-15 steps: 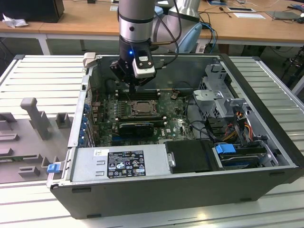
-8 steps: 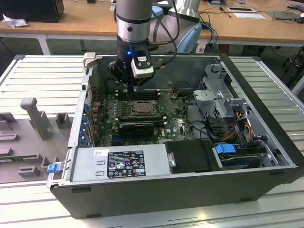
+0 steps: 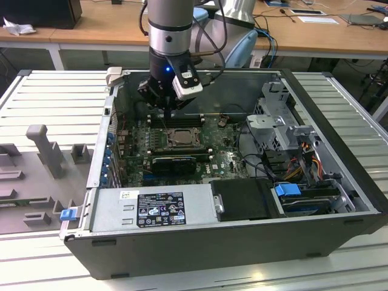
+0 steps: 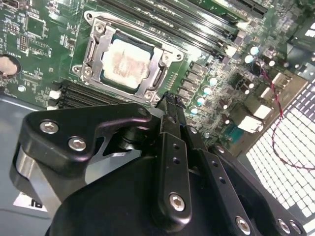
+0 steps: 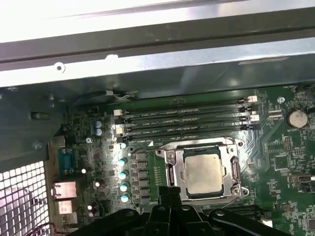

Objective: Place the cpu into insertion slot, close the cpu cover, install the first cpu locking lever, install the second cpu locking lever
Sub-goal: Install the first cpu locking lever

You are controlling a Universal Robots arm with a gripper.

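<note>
a robot arm's black gripper (image 3: 166, 115) hangs over an open dark grey computer case (image 3: 339, 212) on a pale slatted metal table (image 3: 54, 97), upper centre of the exterior view. its two slim, bolt-studded fingers are drawn together to a narrow tip with nothing between them, as the second wrist view (image 4: 168, 98) and the first wrist view (image 5: 170, 189) show. the tip sits just beside one edge of the processor socket.

the cpu (image 4: 127, 63), a small flat square with a dull, smudged silvery top, lies seated in the socket on the green motherboard (image 3: 224, 160), centre of the exterior view. the cpu cover (image 4: 91, 51), a thin bright metal frame with a square window, lies flat around the chip, its screw-headed corners catching the light. whether the wire levers are latched cannot be told.

long black memory slots (image 5: 187, 120) run parallel beside the socket. a row of round teal-capped capacitors (image 5: 122, 174) stands near it. a silvery boxed power supply (image 3: 151, 209) with a dark label fills the case's lower left in the exterior view.
</note>
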